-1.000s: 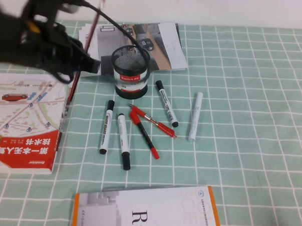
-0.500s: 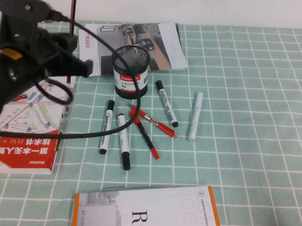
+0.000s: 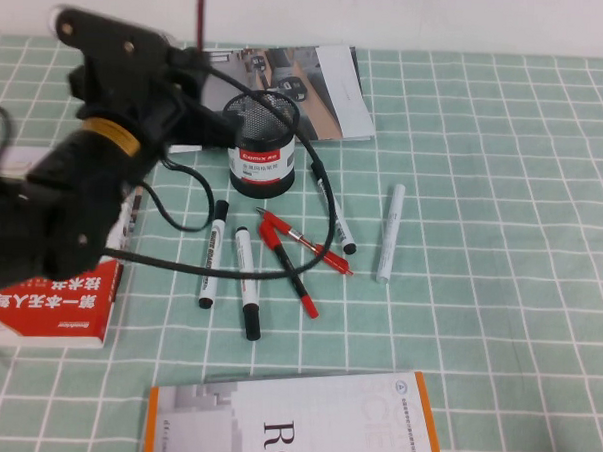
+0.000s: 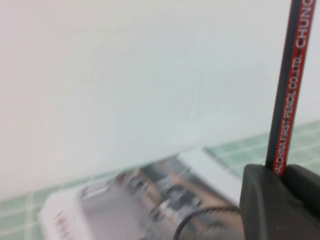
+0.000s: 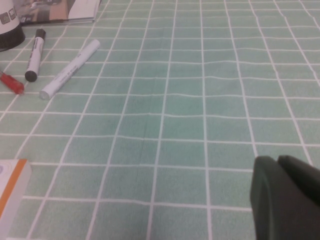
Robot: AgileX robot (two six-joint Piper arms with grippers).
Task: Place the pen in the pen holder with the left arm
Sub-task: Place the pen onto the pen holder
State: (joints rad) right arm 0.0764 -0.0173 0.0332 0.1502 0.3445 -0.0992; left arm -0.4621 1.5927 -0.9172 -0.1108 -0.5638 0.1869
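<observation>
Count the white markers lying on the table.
4: two side by side in front of the pen holder, one to its right, one capless farther right. None seem hidden.

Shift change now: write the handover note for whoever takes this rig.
Left gripper: raised beside the pen holder, shut on the pen, which stands upright.
Right gripper: low over bare tablecloth, idle, fingers together.
Done: pen picked up and lifted.
Left: bring the pen over the holder's mouth, lower it in, release.
Markers and ballpoints lie in front of the holder.
</observation>
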